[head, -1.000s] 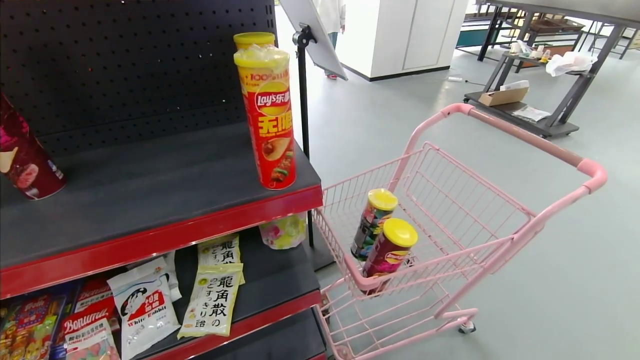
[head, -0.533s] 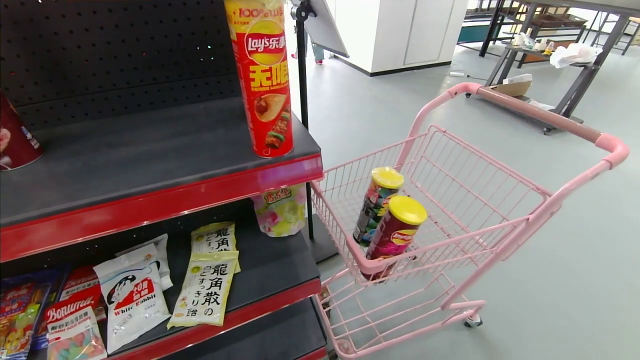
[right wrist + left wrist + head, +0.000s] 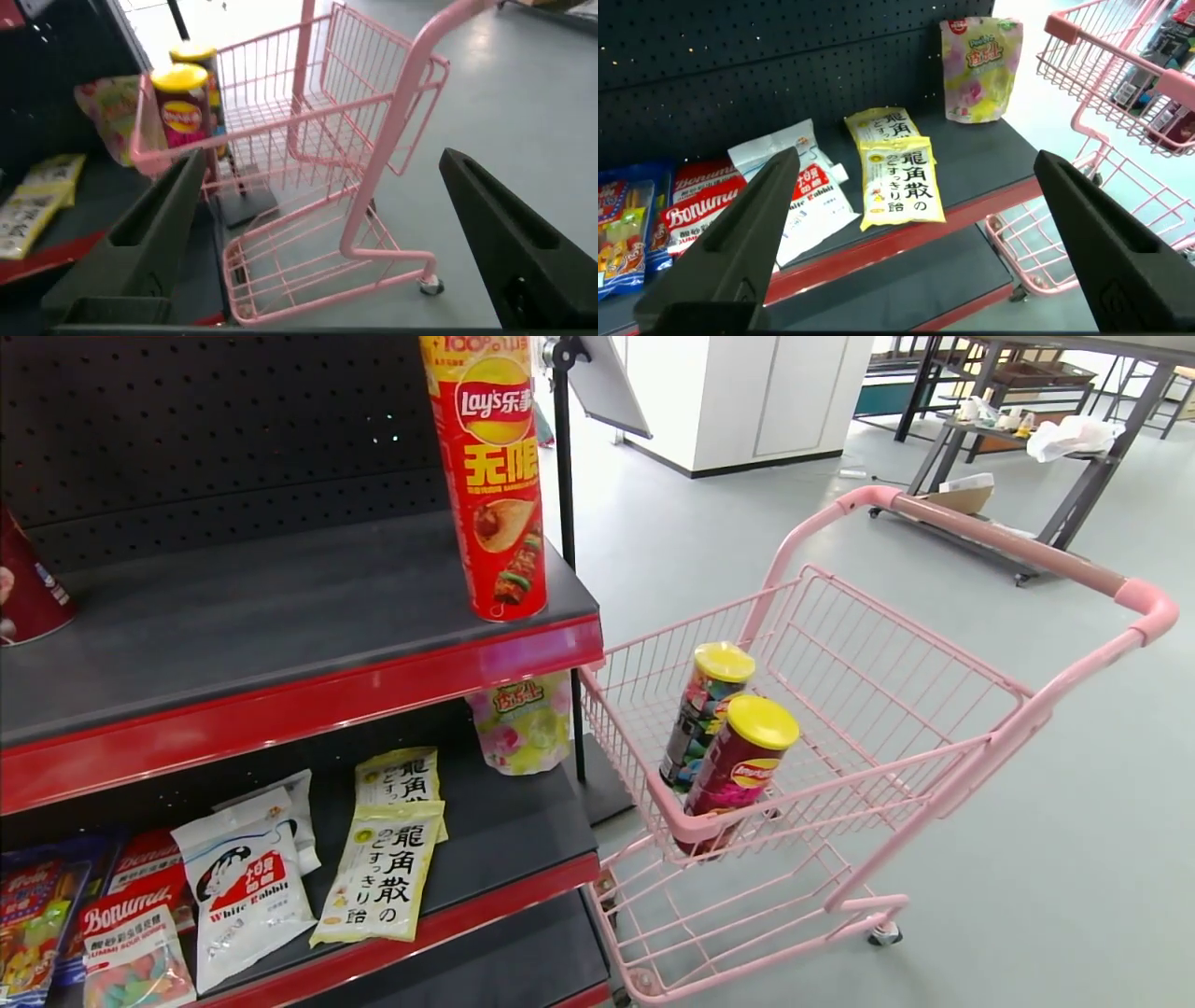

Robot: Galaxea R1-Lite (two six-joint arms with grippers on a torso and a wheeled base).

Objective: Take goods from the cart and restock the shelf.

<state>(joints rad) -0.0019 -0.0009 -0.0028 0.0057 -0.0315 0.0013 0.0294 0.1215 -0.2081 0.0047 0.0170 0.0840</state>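
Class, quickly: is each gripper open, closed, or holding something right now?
Left gripper: open, holding nothing.
Right gripper: open, holding nothing.

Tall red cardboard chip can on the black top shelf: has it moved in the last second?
No. The tall red chip can stands just as close to the black shelf's right front corner as before; only the camera shifted.

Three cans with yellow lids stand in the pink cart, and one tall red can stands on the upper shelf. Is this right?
No: the head view shows two cans in the pink cart, one multicoloured can and one dark red can. The tall red can does stand on the upper shelf.
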